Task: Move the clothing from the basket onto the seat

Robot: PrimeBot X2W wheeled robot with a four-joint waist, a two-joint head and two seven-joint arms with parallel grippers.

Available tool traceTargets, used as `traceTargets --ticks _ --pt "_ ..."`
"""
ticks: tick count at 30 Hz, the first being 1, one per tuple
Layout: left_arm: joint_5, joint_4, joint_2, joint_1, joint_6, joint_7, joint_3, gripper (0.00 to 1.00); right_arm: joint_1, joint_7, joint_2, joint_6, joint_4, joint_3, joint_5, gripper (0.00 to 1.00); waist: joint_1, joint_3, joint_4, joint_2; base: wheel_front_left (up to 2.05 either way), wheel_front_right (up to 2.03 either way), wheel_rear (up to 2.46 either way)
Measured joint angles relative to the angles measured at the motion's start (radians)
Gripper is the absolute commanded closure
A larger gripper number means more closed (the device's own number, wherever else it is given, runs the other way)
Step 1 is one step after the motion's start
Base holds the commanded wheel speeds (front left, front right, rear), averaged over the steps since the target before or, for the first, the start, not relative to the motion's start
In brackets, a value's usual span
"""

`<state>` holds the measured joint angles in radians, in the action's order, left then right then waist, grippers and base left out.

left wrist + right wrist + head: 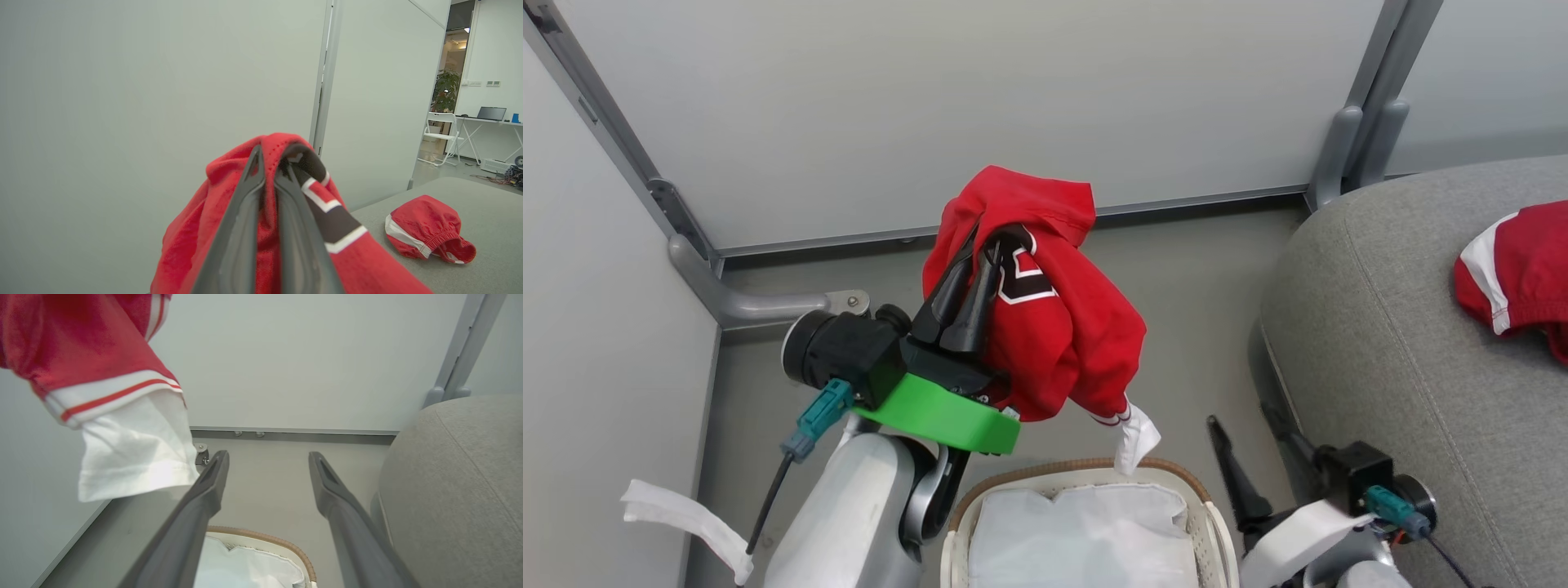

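Nearest us, the basket (pixel 1045 469) holds nothing but its white lining. At 4 o'clock the right gripper (pixel 268 457) stands wide and empty. Above the basket, the left gripper (pixel 984 245) is clamped tight on a bunched fold of the jersey (pixel 1062 327). We judge that this thin pinch could slip on a swing towards 3 o'clock, dropping the jersey on the floor short of the seat (pixel 1380 343). Its low tail could also snag the rim. The jersey's long axis runs from 11 to 5 o'clock, white end pointing down. The shorts (pixel 1519 269) already lie on the seat.
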<state>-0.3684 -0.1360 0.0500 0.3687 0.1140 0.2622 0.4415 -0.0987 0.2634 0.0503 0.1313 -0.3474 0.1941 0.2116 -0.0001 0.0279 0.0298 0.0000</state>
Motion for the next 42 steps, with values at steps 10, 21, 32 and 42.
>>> traceTargets --ticks 10,21,32,42 --pt "-0.01 -0.001 0.0 0.0 -0.001 0.0 0.022 1.0 -0.04 0.0 0.028 0.0 0.093 0.247 0.023 0.0 0.0 0.015 0.009 0.0 0.0 0.0 0.0" --pt "-0.018 -0.003 0.0 0.004 -0.001 0.0 0.05 1.0 -0.162 0.0 0.013 0.0 0.069 0.305 0.015 0.0 0.0 0.028 0.031 0.0 0.0 0.0 0.0" --pt "-0.051 -0.008 0.0 0.015 -0.002 0.0 0.116 1.0 -0.255 0.0 0.002 0.0 0.014 0.33 -0.015 0.08 0.0 0.039 0.061 0.0 0.0 0.0 0.0" --pt "-0.059 -0.021 0.0 0.022 -0.009 0.0 0.124 1.0 -0.253 0.0 0.0 0.0 0.028 0.324 0.034 1.0 0.0 0.043 0.058 0.0 0.0 0.0 0.0"
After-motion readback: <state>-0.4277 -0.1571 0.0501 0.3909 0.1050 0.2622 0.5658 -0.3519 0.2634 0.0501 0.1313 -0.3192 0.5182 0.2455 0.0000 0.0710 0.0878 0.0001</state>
